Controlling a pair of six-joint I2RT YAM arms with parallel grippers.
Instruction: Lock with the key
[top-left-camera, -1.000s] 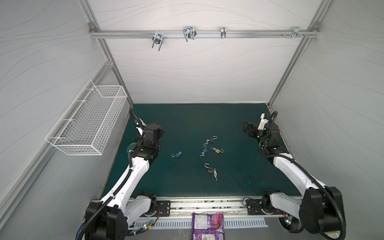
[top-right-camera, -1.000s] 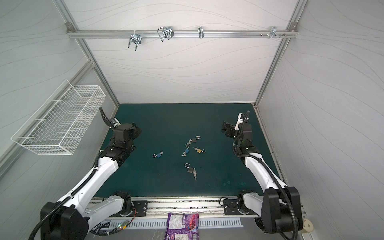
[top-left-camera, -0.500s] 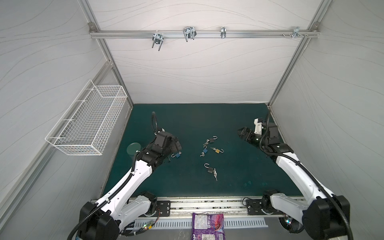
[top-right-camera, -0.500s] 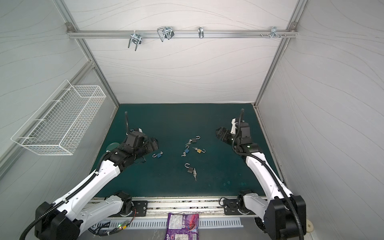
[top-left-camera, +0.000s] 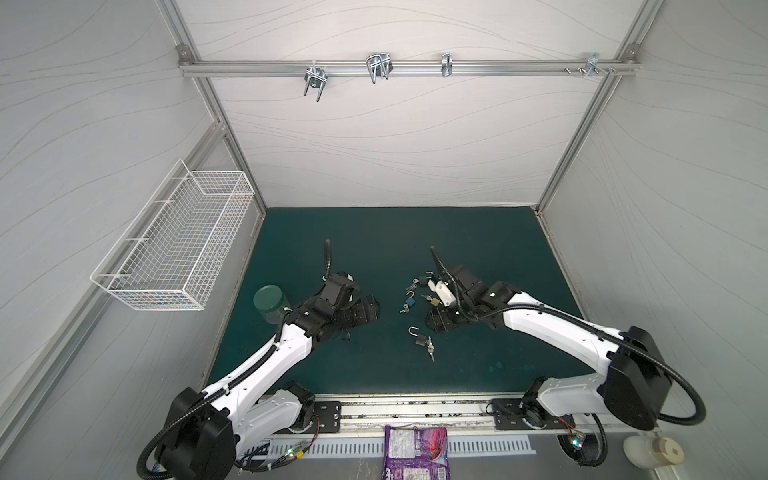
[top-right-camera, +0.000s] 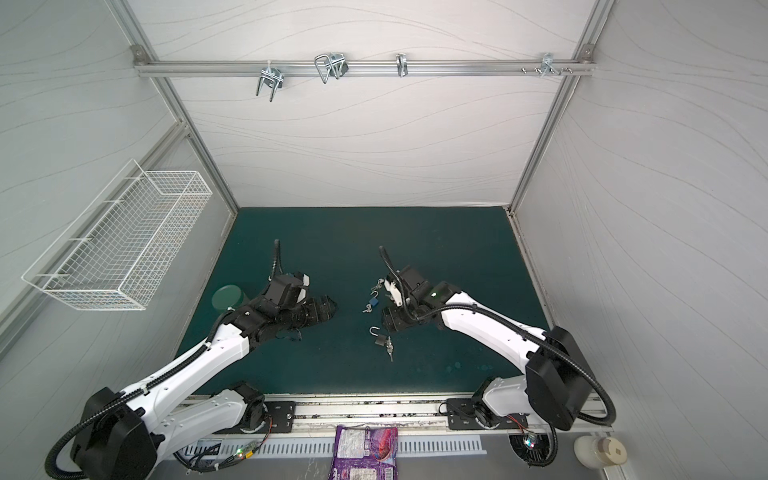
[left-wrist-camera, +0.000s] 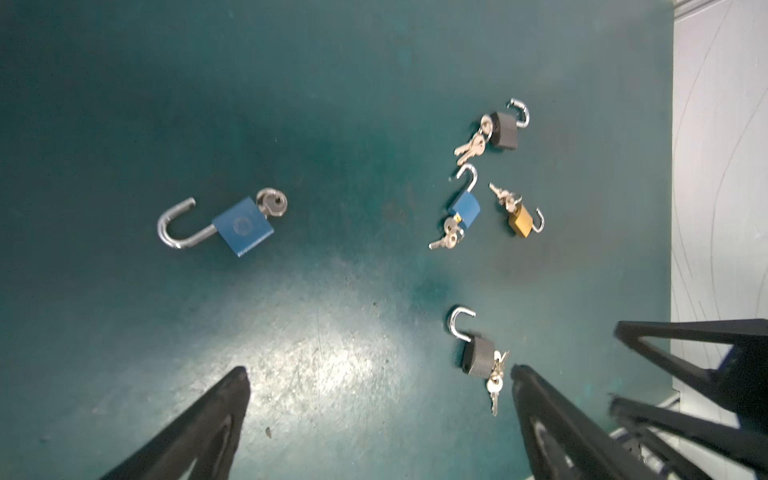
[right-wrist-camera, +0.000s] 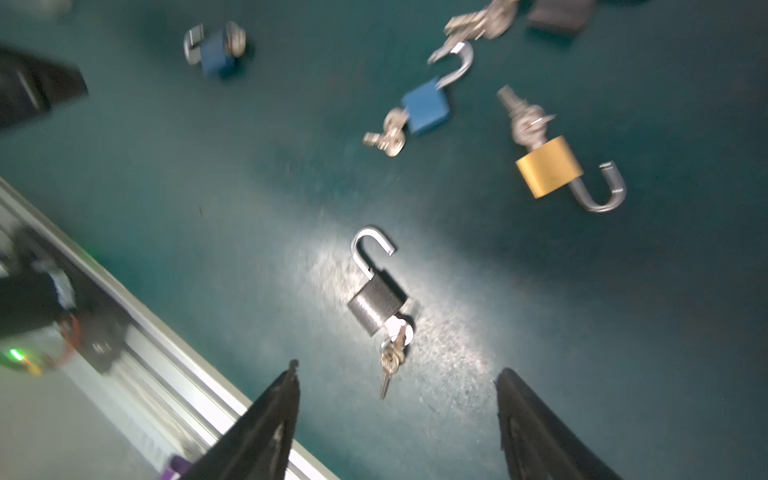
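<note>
Though the five padlocks differ in colour, each lies flat on the green desk (top-left-camera: 374, 232) with its silver shackle swung open and a key in its base. The grey padlock (right-wrist-camera: 376, 305) has a ribbed dark body. Its shackle (right-wrist-camera: 370, 249) points away from the right tool (right-wrist-camera: 397, 368), and its ringed keys (right-wrist-camera: 392, 351) trail back toward the tool. In the right wrist view the tool's two black fingers stand spread with nothing between them but bare desk and the tip of the lowest key. The lock body lies just ahead of the fingertips. In both top views this tool (top-left-camera: 434, 324) sits just beside the grey padlock (top-left-camera: 420, 340), on its far side.

A brass padlock (right-wrist-camera: 548, 166) and a smaller blue padlock (right-wrist-camera: 426, 106) lie further out from that tool, near each other. Past them is a dark padlock (left-wrist-camera: 505, 129) with two loose keys on its ring.

Well apart from the cluster lies the large blue padlock (left-wrist-camera: 243, 226), with a round key head at its base. It shows in the left wrist view, ahead of the left tool (left-wrist-camera: 379, 370). That tool's fingers (left-wrist-camera: 216, 411) are spread wide and grip nothing. The blue lock lies clear of both fingers, nearer the one marked. The grey padlock (left-wrist-camera: 478, 359) lies just beside the other finger. In a top view the left tool (top-right-camera: 322, 309) hangs over the desk's left half.
</note>
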